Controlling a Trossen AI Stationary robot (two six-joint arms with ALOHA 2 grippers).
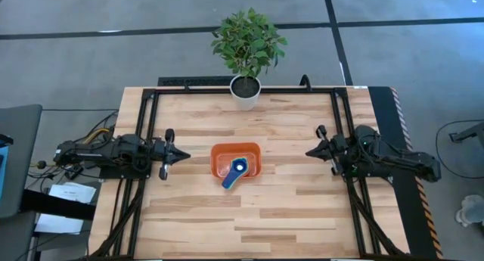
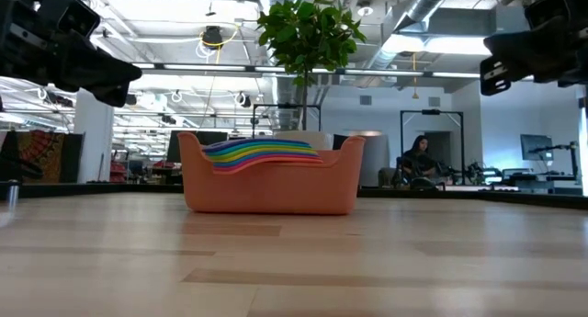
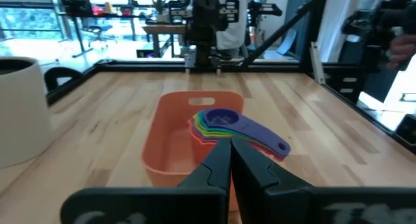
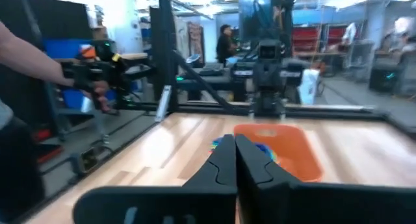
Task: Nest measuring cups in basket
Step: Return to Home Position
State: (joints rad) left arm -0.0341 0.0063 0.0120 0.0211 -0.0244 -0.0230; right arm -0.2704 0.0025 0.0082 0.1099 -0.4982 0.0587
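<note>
Orange basket (image 1: 217,161) at the middle of the wooden desk (image 1: 302,215), high view: I see the nested measuring cups (image 1: 237,169) inside it, the top blue handle reaching over its rim. Left tool (image 1: 184,154) and right tool (image 1: 310,151) lie at opposite sides of the desk, well apart from the basket. Low view: rainbow-coloured cup edges show above the basket wall. Left wrist view: my left tool's fingers are pressed together, holding nothing. Right wrist view: the right tool likewise, tips together and empty.
</note>
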